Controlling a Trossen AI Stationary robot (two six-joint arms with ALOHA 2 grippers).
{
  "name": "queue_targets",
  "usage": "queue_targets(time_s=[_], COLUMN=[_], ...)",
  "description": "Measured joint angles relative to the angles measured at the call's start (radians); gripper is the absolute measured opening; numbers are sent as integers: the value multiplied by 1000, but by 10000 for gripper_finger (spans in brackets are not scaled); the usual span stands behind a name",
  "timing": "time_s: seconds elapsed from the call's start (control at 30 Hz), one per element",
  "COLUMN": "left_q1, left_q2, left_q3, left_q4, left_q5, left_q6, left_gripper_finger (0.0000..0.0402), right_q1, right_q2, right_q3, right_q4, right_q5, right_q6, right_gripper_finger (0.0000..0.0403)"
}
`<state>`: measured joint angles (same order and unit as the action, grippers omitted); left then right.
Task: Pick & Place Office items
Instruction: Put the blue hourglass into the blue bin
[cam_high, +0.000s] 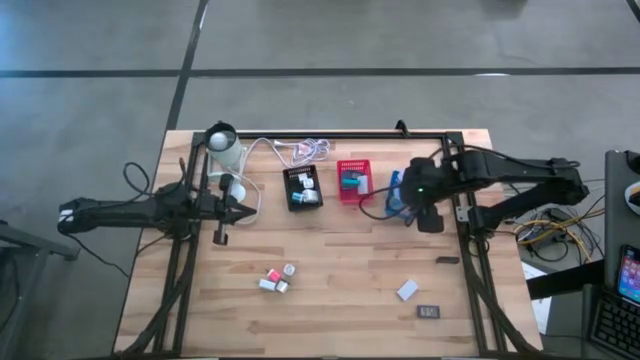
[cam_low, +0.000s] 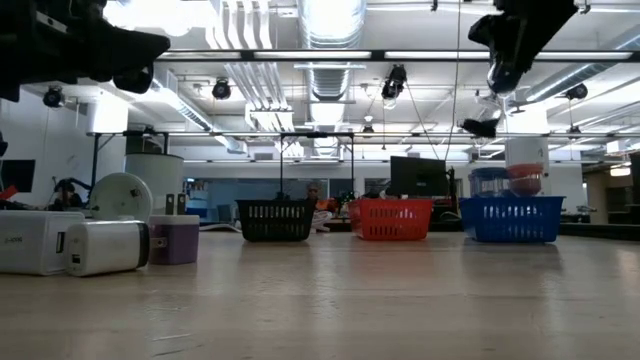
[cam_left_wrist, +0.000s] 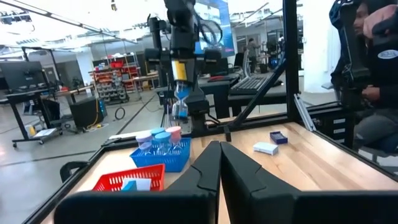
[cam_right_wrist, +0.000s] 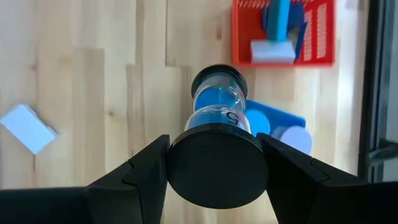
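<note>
We find the right gripper (cam_right_wrist: 214, 165) clamped on a blue hourglass-shaped item (cam_right_wrist: 217, 106), held above the blue tray (cam_high: 398, 197). The item's long axis runs straight out from the fingers, pointing down at the table. In our judgement the tray lies just below, slightly to one side. The left gripper (cam_left_wrist: 219, 163) waits with fingers together, well apart.
</note>
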<state>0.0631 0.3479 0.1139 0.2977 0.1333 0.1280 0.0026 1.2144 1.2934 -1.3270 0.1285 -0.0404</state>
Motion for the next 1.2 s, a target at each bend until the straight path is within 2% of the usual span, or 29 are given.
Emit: queue_targets(time_s=[0.53,1.2], left_q1=[0,0], left_q2=[0,0], left_q3=[0,-1], left_q4=[0,1], left_q5=[0,1], left_q6=[-6,-24], left_gripper_finger=[14,14], right_q1=[-59,-87], right_q2=[202,283], right_q3=[-2,-2], right_q4=[-47,-42], right_q5=[1,4], right_q6=[-60,-70], right_gripper_finger=[204,204])
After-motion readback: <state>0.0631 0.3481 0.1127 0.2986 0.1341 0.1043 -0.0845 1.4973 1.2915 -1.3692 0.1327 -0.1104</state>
